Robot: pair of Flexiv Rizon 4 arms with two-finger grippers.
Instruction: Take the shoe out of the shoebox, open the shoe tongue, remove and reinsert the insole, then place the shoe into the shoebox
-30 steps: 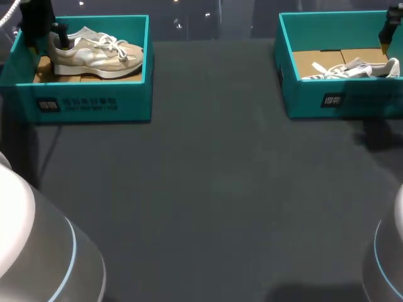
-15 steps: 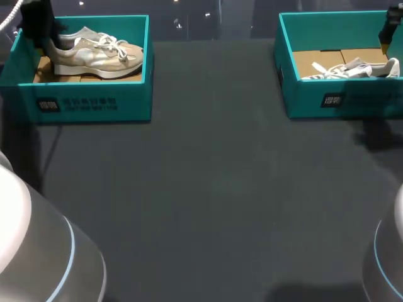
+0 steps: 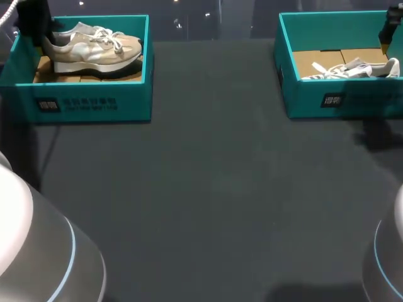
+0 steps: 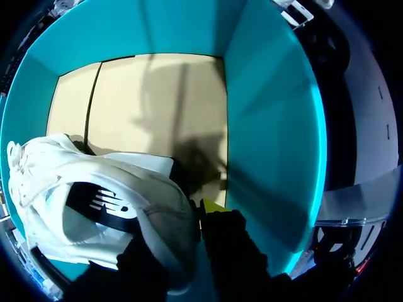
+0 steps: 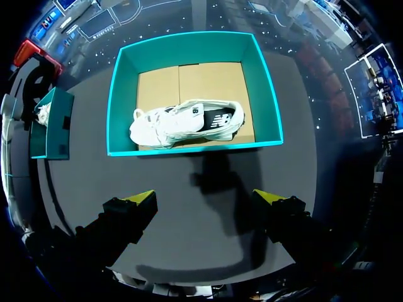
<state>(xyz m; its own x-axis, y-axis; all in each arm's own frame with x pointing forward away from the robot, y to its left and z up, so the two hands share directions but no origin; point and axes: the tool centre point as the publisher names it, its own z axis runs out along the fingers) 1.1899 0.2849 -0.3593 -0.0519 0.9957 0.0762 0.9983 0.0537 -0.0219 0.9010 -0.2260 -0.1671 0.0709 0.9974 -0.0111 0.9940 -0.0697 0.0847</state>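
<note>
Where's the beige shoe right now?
Head view, far left: the beige shoe sits inside the left teal shoebox, its heel held in the left gripper at the box's left end.

1. Shoeboxes: two, both teal. They are the left shoebox (image 3: 132,94) and the right shoebox (image 3: 365,100).
2. Shoes: two, one in each box. The left shoe (image 3: 94,47) is beige and white, and the right shoe (image 3: 352,68) is white.
3. Hands: two, the left hand (image 4: 189,220) and the right hand (image 5: 204,200).
4. Yellow fingertips (image 5: 141,198) in sight: three, one on the left hand and two on the right hand.
5. Worktop (image 3: 214,189): one, dark grey.
</note>
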